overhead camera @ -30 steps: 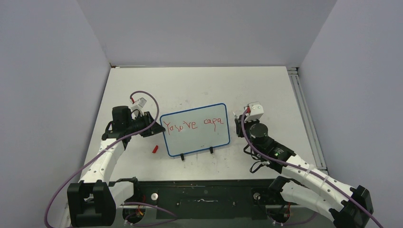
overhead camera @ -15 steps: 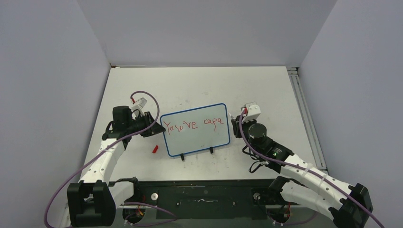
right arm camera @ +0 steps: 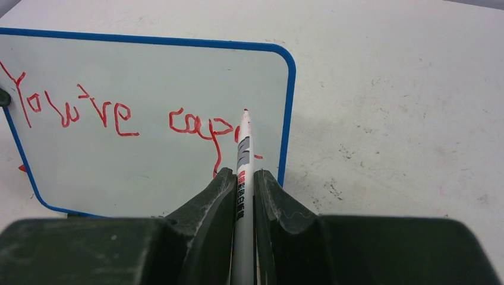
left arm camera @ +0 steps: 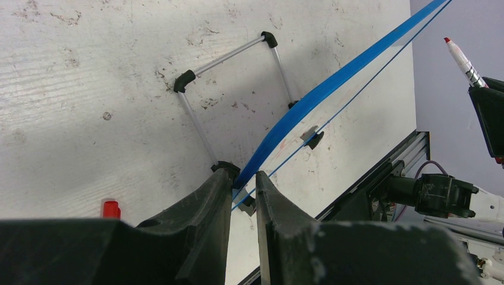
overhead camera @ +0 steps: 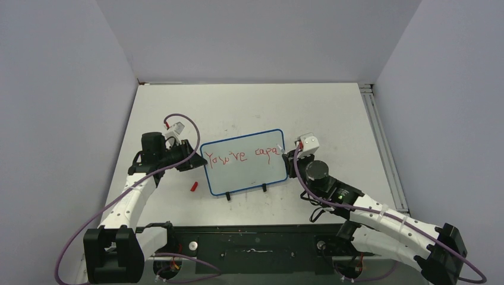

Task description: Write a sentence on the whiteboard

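The whiteboard (overhead camera: 243,177), blue-framed, stands tilted on two black clip feet mid-table. The sentence (overhead camera: 241,156) on it reads "You're capa" in red on one line. My left gripper (overhead camera: 195,159) is shut on the board's left edge; the blue frame (left arm camera: 333,83) runs between its fingers (left arm camera: 242,175). My right gripper (overhead camera: 289,155) is shut on a white marker (right arm camera: 243,151). The marker's red tip is still short of the board (right arm camera: 119,166) and shows just above the last letter of the lettering (right arm camera: 107,113). The marker also shows in the left wrist view (left arm camera: 462,59).
A red marker cap (overhead camera: 194,186) lies on the table left of the board's front corner and also shows in the left wrist view (left arm camera: 110,209). A wire stand (left arm camera: 232,50) props the board from behind. An aluminium rail (overhead camera: 380,142) runs along the table's right edge.
My right gripper has moved left with the marker, from beside the board's right edge to the end of the lettering. The left arm and the board have not moved.
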